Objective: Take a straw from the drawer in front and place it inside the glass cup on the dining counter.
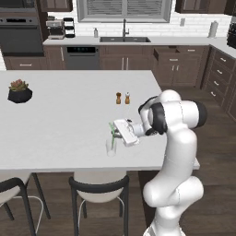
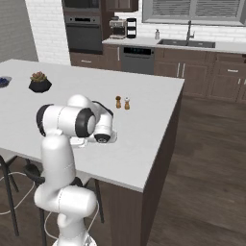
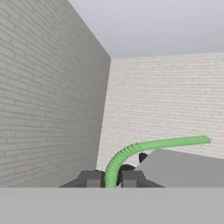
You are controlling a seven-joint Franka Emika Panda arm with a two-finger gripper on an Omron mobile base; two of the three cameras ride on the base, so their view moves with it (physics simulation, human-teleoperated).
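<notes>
Pincer: my pincer point(image 1: 113, 130) is sitting just left of centre in the left base frame, turned sideways, its two dark tips pressed together and pinching the green bendy plastic straw point(image 3: 144, 148).
Straw: in the hand frame it is rising from between my tips at bottom centre, curving up and running off to the right; in the left base frame its lower end is hanging down over the tumbler.
Glass cup: the small clear cylindrical glass tumbler point(image 1: 111, 147) is standing directly under my pincer, near the lower edge of the bench; I cannot tell whether the straw tip is inside it.
Bench: the large white-topped dining island point(image 1: 60, 120) is spreading across the left and middle of both base frames.
Shakers: two brown shakers point(image 1: 118, 98), one with a white top point(image 1: 127, 98), are standing side by side above my pincer, apart from the tumbler.
Plant: a small potted succulent in a black pot point(image 1: 19, 91) is sitting at the far left.
</notes>
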